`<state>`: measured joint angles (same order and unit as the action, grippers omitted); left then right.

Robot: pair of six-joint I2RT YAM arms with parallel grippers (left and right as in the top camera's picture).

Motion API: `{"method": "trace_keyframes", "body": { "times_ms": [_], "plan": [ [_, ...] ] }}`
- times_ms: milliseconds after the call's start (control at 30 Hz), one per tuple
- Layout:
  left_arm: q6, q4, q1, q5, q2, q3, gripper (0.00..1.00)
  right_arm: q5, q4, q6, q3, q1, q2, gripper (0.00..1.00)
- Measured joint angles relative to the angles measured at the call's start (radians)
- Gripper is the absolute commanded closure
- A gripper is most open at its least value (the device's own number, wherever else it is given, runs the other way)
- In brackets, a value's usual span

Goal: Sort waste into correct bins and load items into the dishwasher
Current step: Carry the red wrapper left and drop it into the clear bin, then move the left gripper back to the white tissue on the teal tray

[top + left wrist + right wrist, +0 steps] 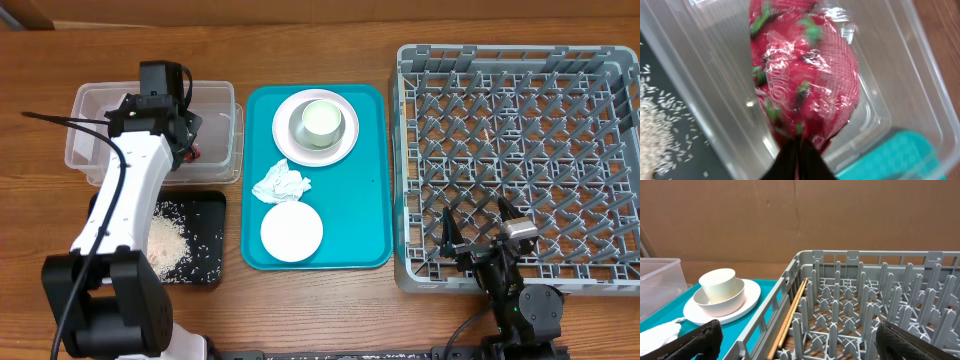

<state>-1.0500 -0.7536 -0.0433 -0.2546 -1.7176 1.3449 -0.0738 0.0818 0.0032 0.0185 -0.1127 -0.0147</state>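
Red crumpled wrapper point(805, 75) is pinched at its lower end by the left gripper point(799, 161), whose tips are pressed together on the film. The wrapper is held over the floor of the clear tub point(900, 85); whether it touches cannot be told. The release is judged best made with the whole wrapper kept inside the walls, away from the black tray point(670, 95) and its rice grains point(652, 130). The jaws should be parted fully so that the film is not dragged out. Farther off, the right gripper point(797, 337) is spread wide at the near edge of the dish rack point(875, 260), with nothing gripped or touched.
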Motion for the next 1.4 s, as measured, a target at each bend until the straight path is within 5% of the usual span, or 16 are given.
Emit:
{"method": "trace_keyframes", "body": {
  "times_ms": [133, 600, 967, 1400],
  "plan": [
    [-0.018, 0.02, -0.018, 0.013, -0.02, 0.0, 0.53, 0.0, 0.001, 0.0, 0.0, 0.0, 0.0, 0.0],
    [0.11, -0.074, -0.002, 0.158, 0.06, 0.058, 0.63, 0.0, 0.001, 0.0, 0.0, 0.0, 0.0, 0.0],
    [0.3, -0.252, 0.253, 0.195, 0.195, 0.083, 0.58, 0.0, 0.0, 0.0, 0.0, 0.0, 0.0, 0.0],
    [0.524, -0.266, 0.452, 0.195, 0.177, 0.083, 0.54, 0.0, 0.0, 0.0, 0.0, 0.0, 0.0, 0.0]
  ]
}}
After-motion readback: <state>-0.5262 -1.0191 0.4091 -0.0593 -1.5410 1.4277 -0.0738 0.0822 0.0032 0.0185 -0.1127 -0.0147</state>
